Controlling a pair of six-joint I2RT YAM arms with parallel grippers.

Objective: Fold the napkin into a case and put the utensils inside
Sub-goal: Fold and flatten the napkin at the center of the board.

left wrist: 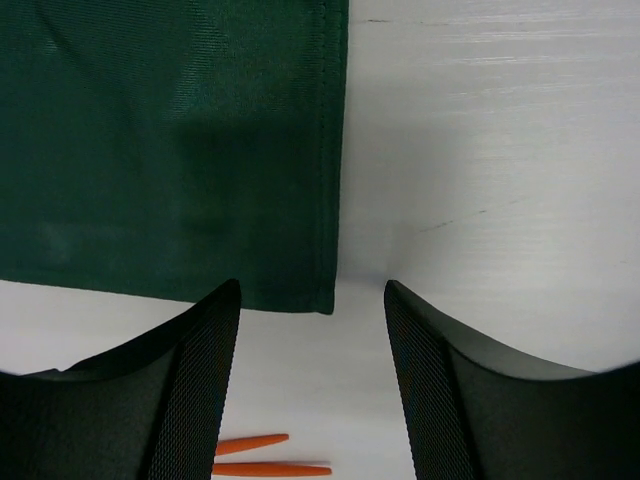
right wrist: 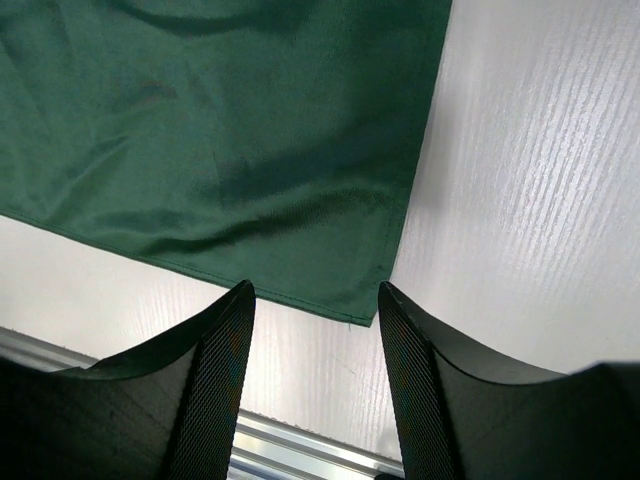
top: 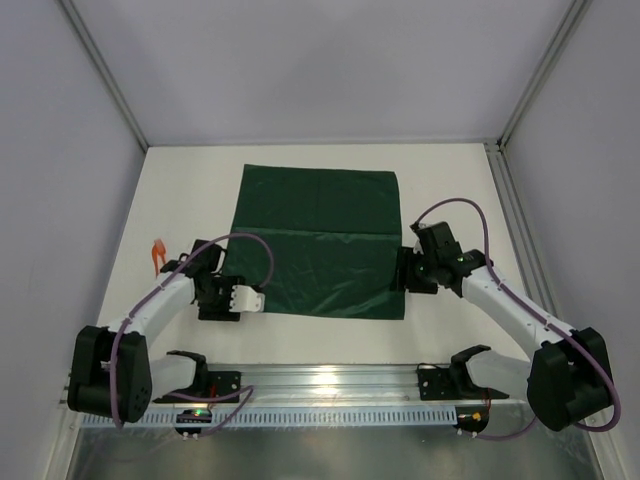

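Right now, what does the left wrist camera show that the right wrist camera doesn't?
Only the left wrist view shows the ends of two orange utensils on the white table. Only the right wrist view shows a metal rail. Both show a flat corner of the green napkin, with the left gripper and right gripper each open and empty.

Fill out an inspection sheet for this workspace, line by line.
Surface: white table, matte.
Job's things: napkin spread flat, one crease line across, no case formed yet; orange utensils lie apart from it, off its left side.
Clutter: nothing seen.
Pincers: left pincer open at the napkin's near left corner; right pincer open at the near right corner; neither holds anything.
Cables: purple cables loop above both wrists.
Surroundings: white walls; metal rail along the near edge.
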